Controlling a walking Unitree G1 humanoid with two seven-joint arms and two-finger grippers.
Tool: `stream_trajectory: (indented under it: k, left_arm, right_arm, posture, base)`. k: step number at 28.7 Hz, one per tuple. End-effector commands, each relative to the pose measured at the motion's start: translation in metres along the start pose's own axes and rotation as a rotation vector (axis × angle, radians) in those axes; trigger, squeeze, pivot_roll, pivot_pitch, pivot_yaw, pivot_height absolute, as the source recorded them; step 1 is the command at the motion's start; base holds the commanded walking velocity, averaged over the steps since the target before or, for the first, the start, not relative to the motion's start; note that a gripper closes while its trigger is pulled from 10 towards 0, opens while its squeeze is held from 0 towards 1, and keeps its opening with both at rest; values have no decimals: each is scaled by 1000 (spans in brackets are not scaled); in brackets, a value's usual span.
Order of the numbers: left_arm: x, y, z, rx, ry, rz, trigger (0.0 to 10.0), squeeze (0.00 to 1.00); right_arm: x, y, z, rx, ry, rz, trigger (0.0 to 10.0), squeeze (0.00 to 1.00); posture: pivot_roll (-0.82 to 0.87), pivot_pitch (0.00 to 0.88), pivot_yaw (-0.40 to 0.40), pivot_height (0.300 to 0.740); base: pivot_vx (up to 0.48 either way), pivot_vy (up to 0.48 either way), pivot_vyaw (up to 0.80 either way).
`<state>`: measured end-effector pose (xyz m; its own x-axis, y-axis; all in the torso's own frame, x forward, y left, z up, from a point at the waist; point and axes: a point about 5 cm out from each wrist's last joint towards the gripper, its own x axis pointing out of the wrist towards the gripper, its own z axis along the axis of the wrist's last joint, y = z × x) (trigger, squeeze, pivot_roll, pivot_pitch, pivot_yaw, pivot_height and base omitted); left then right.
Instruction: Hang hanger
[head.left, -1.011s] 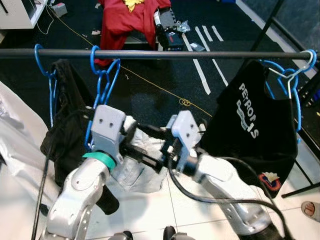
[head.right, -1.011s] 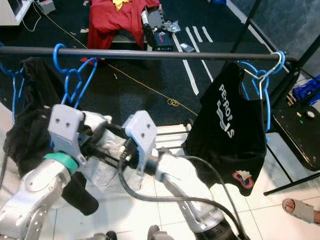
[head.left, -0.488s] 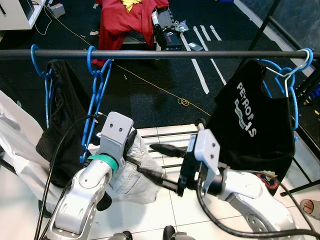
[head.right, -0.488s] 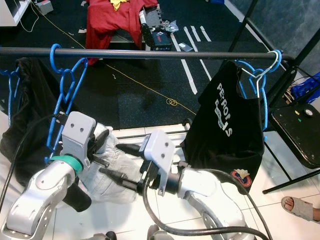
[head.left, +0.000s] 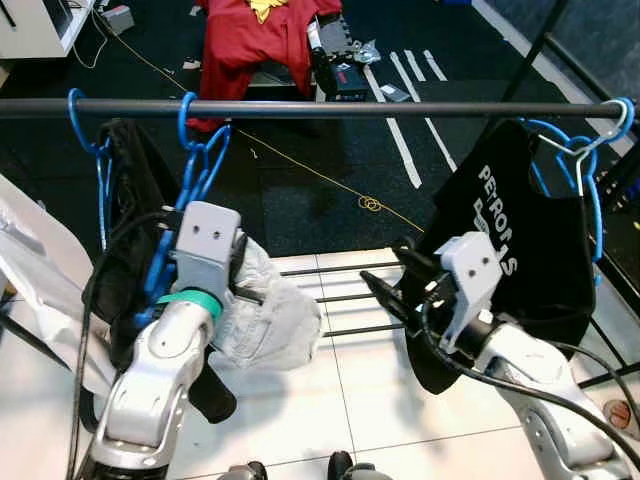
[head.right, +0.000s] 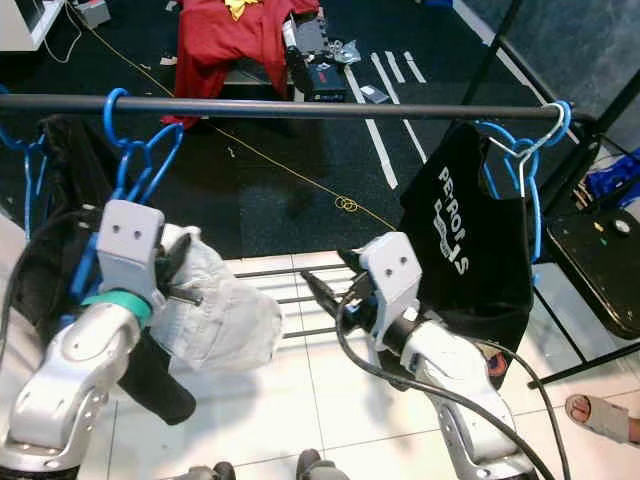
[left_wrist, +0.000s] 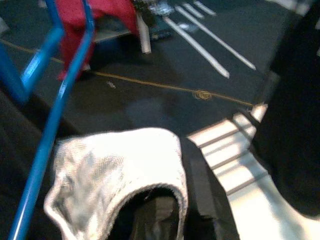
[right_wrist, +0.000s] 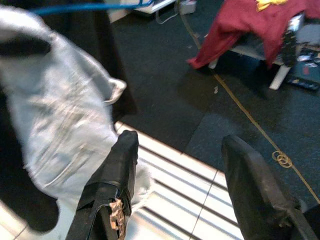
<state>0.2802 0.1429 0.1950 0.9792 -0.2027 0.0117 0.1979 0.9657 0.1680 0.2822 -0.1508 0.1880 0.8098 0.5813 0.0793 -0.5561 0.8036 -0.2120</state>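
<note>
Blue hanger is hooked over the dark rail, towards the rail's left end. Hook on top, body dropping straight down, so long axis runs roughly vertical, slightly tilted towards the robot's left lower down. A pale grey-white garment hangs bunched below it, w/ black clothing just beside it on another blue hanger.

Left gripper sits at the hanger's lower part, pushed into the pale garment. Fingers are buried in cloth, so cannot tell if they're spread or closed. Left wrist view: blue bars of the hanger run diagonally past, pale cloth bunched in front.

Right gripper is held apart from the hanger, mid-rail, in front of the black printed T-shirt. Its fingers are spread wide, nothing between them; the floor shows through the gap.

Red garment lies on furniture beyond the rail.
</note>
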Motion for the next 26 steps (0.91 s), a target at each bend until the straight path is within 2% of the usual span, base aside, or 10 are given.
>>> stream_trajectory:
  k: [1,3,9,11,18,19,21,23,25,26]
  left_arm:
    - [-19,-9,-5,-4,6,-105,0,0]
    - [-44,-17,-13,-15,27,-210,0,0]
    - [-67,-27,-17,-38,33,-281,0,0]
    - [-81,-25,-17,-31,27,-275,0,0]
    - [-89,-23,-20,-12,42,-254,0,0]
    - [-91,-23,-22,-6,54,-229,10000,0]
    - [-91,-23,-22,-6,54,-229,10000,0]
    - [-92,-22,-23,-10,67,-167,10000,0]
    - [-92,-22,-23,-10,67,-167,10000,0]
    - [-93,-20,-23,-12,68,-129,10000,0]
  right_arm:
    - [3,-7,3,-8,-26,-41,10000,0]
    - [17,-11,14,-16,-82,-59,10000,0]
    - [40,-14,25,4,-138,-58,10000,0]
    - [73,-9,31,77,-179,-31,10000,0]
    - [103,11,37,137,-204,67,10000,0]
    - [112,24,39,156,-207,149,10000,0]
    - [112,24,39,156,-207,149,10000,0]
    - [126,53,42,186,-207,323,10000,0]
    - [126,53,42,186,-207,323,10000,0]
    - [131,67,43,210,-213,400,10000,0]
  posture:
    - [-73,191,52,740]
    - [-61,190,48,740]
    - [-21,192,22,740]
    - [2,190,2,740]
    - [32,196,-24,740]
    - [41,200,-33,740]
    - [41,200,-33,740]
    - [61,209,-54,740]
    - [61,209,-54,740]
    - [63,209,-58,740]
  base:
    - [0,0,0]
    - [0,0,0]
    - [0,0,0]
    - [0,0,0]
    - [0,0,0]
    - [0,0,0]
    - [0,0,0]
    - [0,0,0]
    - [0,0,0]
    - [0,0,0]
